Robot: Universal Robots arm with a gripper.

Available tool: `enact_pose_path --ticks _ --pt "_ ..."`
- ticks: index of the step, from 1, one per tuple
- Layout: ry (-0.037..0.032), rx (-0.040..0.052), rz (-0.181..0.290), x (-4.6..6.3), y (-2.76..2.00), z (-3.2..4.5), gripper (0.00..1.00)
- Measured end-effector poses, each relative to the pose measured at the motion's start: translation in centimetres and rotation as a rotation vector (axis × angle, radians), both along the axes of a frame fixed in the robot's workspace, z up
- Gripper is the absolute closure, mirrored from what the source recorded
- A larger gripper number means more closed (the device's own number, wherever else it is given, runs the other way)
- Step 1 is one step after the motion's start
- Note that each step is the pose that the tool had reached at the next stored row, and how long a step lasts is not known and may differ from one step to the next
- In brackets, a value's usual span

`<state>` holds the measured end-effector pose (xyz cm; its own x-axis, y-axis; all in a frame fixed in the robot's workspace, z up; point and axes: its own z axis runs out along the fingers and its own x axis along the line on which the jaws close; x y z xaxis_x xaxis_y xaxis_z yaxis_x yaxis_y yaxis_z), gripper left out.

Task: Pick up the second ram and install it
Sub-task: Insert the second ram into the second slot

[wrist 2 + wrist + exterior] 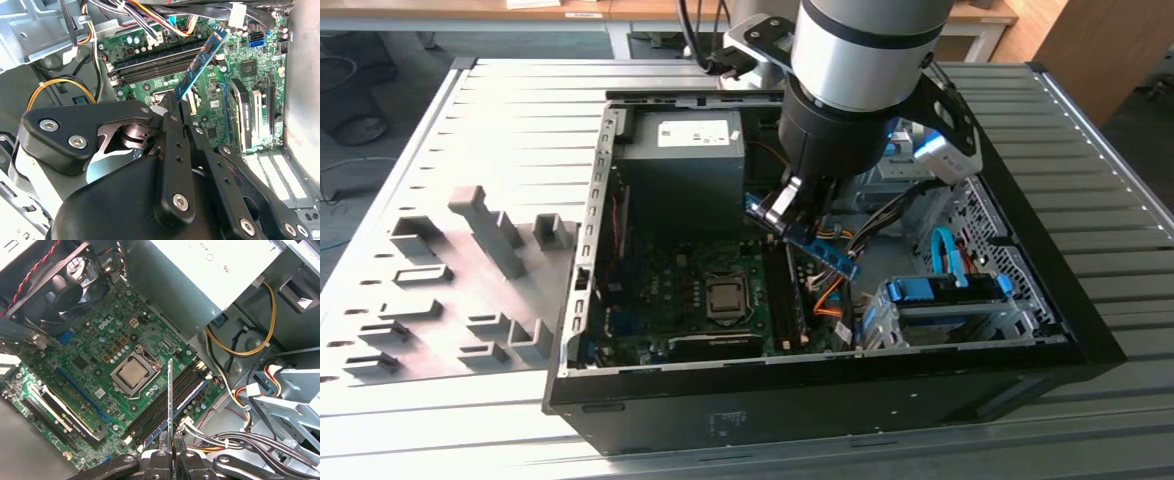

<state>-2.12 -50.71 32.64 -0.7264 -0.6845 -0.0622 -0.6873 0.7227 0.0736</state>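
Plainly, the gripper (781, 212) was closed on the second ram (825, 252), its two black fingers pinching the stick near its middle while both ends stuck out free. In the exterior view this sat at the centre of the frame, inside the open computer case (596, 250), which lay on its side on a ribbed metal table (520, 110). The blue-green stick slanted down toward the exterior view's lower right, held in the air above the motherboard (680, 300) and not seated in any slot. The processor socket (724, 297) lay just below it in the frame, and the grey power supply (680, 160) filled the case's upper left part. A grey slotted holder (467, 280) lay on the table at the exterior view's left, right beside the case. In the first wrist view the second ram (170, 400) showed edge-on as a thin line rising from the gripper (172, 444), over the long dark memory slots (189, 382) beside the socket (134, 372). In the second wrist view its flat face (200, 62) showed tilted above those slots (150, 62).
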Motion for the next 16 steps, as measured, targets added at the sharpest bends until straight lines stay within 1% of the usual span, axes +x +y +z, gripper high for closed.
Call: enact_pose_path --ticks 16 --pt "0.0000 0.0001 -0.046 0.00 0.00 0.00 0.86"
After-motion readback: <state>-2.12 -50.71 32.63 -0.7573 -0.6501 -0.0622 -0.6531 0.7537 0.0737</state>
